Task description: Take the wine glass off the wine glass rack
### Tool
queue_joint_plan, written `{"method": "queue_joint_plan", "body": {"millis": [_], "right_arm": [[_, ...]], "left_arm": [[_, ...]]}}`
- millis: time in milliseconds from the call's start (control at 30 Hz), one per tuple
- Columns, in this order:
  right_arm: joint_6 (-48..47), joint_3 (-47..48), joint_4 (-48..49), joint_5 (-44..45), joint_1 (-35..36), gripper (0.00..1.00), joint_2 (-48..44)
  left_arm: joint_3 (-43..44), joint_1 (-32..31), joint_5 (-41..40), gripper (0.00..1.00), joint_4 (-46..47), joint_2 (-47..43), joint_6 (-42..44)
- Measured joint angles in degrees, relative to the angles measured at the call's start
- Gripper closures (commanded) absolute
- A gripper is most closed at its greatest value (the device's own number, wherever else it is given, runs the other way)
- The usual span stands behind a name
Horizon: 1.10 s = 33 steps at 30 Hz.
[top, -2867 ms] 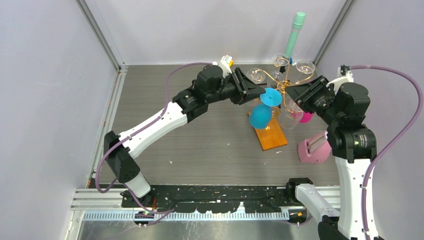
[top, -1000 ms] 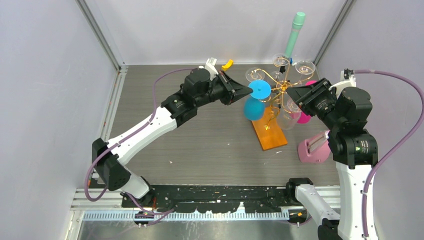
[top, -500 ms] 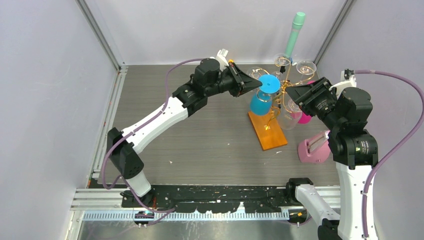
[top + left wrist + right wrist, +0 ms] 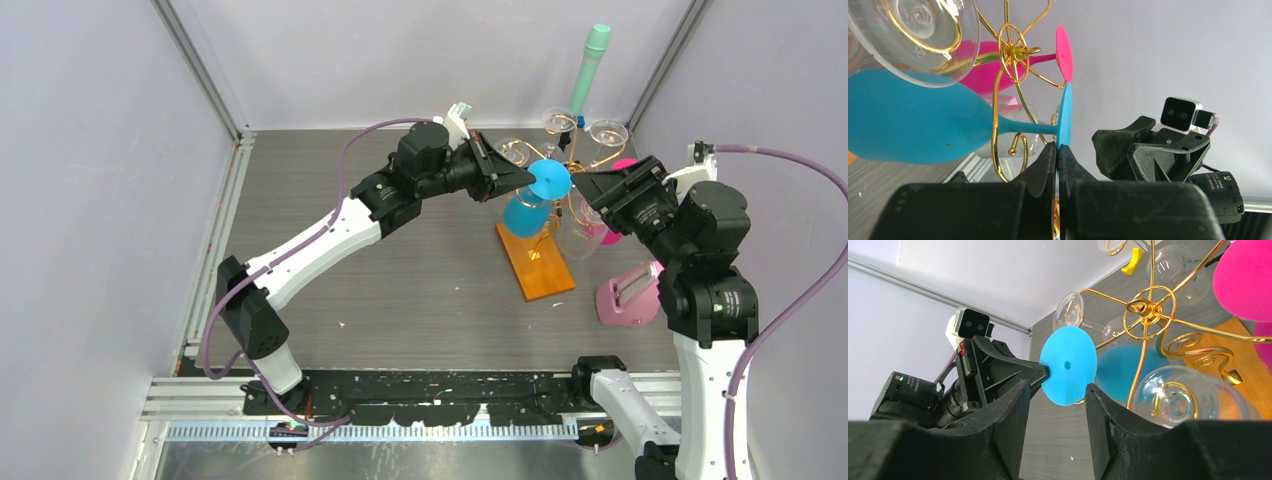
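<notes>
Left pincer (image 4: 1057,150) pinches the blue wine glass (image 4: 908,125) by its foot's rim. Right pincer (image 4: 1056,387) stands half spread near the wine glass rack (image 4: 1143,306), seemingly touching nothing.

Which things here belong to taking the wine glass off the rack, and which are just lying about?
Job: blue wine glass; left gripper, jaws shut on its foot; wine glass rack; right gripper, jaws open nearby.
Lying about: pink wine glass; clear glasses on the rack; pink block; teal-capped tube.
</notes>
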Motion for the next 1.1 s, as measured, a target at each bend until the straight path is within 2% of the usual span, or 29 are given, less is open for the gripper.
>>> {"method": "queue_joint_plan", "body": {"millis": [433,767,1100], "right_arm": [[0.92,0.00,0.98,-0.31,0.00,0.48,-0.68],[1.07,0.00,1.07,-0.46,0.00,0.48,-0.76],[1.09,-0.02,1.07,-0.46,0.00,0.48,-0.74]], "left_arm": [[-0.68,-0.04,0.26,1.00,-0.33,-0.55,2.75],[4.46,-0.35,3.39,1.00,-2.91,3.50,3.30],[4.52,-1.31,4.39,1.00,-5.49,3.76,4.68]]}}
